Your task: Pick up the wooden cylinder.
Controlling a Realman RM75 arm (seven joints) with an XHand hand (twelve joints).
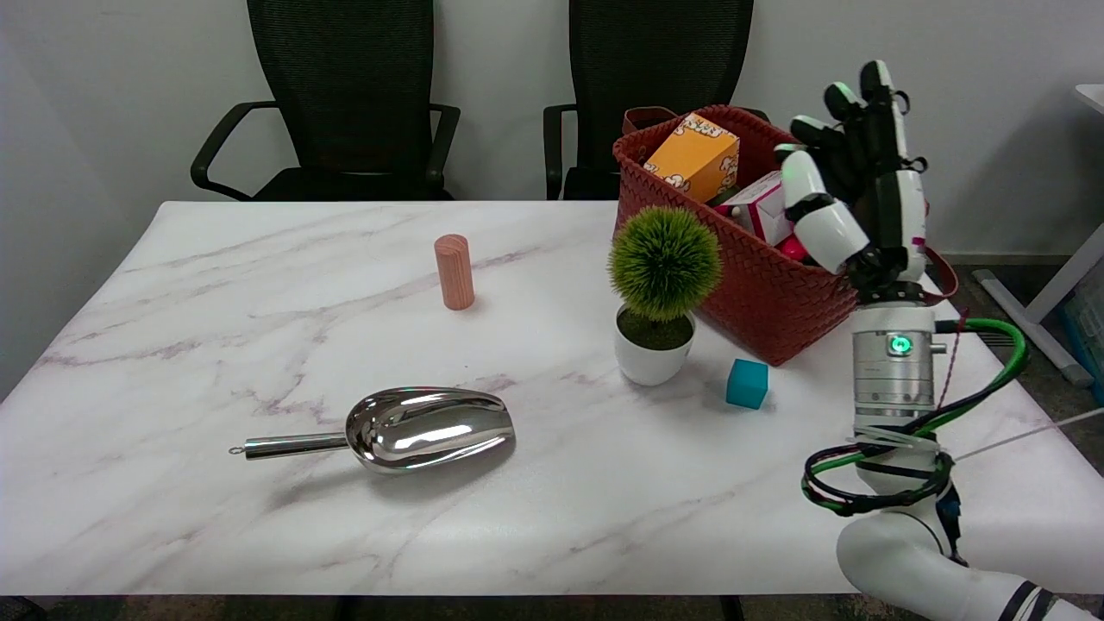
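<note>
Wooden cylinder (454, 271) upright, pale reddish, grain visible; right robot hand (854, 185) raised, fingers spread, empty.

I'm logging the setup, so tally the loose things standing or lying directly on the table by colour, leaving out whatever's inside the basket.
Wood-coloured: 1, the wooden cylinder
Silver: 1, the metal scoop
Green and white: 1, the potted plant
Teal: 1, the cube
Red-brown: 1, the woven basket
Total: 5

The right hand holds nothing.
</note>
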